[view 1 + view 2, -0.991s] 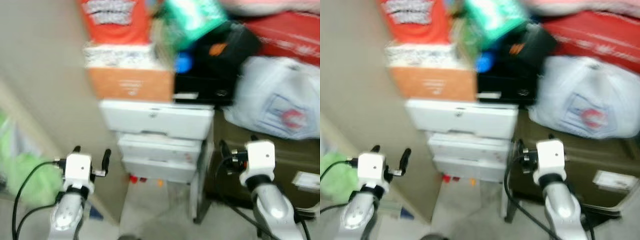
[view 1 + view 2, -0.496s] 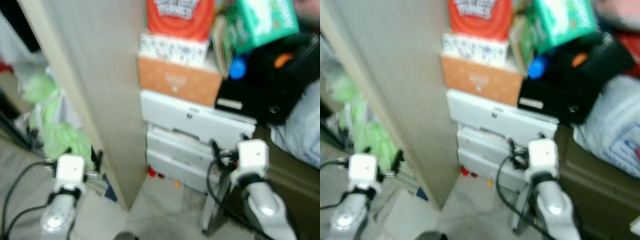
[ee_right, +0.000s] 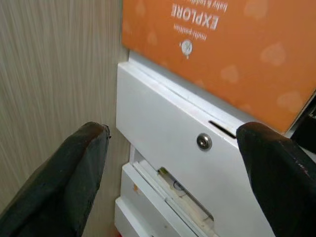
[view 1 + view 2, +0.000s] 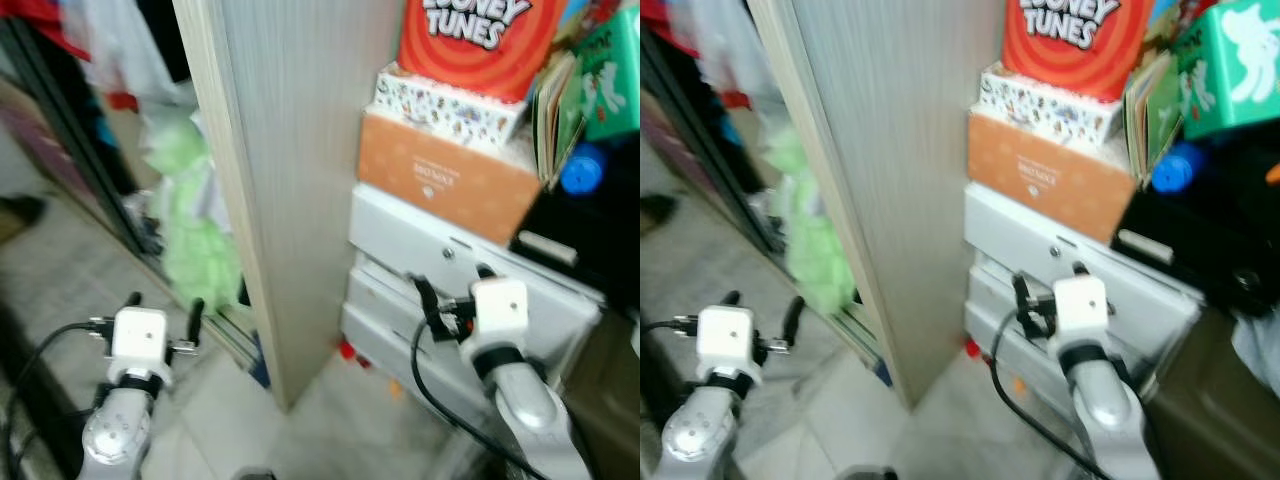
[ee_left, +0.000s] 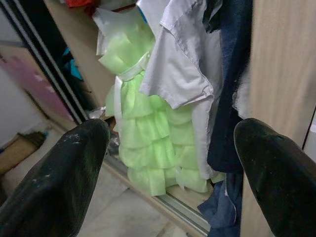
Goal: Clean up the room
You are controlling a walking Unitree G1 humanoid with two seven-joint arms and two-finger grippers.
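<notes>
Clothes hang in an open wardrobe on my left: a light green ruffled dress (image 5: pixel 148 148), a white shirt (image 5: pixel 182 64) and a dark blue garment (image 5: pixel 229 98). My left gripper (image 4: pixel 165 303) is held low in front of them, open and empty, well short of the dress (image 4: pixel 195 230). My right gripper (image 4: pixel 450 278) is open and empty too, close in front of a white drawer unit (image 3: pixel 168 143) with a small round knob. An orange box (image 4: pixel 440 180) rests on top of the drawers.
A tall pale wood panel (image 4: pixel 290 150) stands between wardrobe and drawers. A red Looney Tunes box (image 4: pixel 480 40), a green box (image 4: pixel 1230 70), a blue cap (image 4: pixel 580 170) and a black case (image 4: pixel 1240 230) pile up at the right. Small red bits (image 4: pixel 345 350) lie on the light floor.
The whole view has swung left: the drawers and boxes slid to the right and the wardrobe with clothes came into sight. Both grippers stay open and empty.
</notes>
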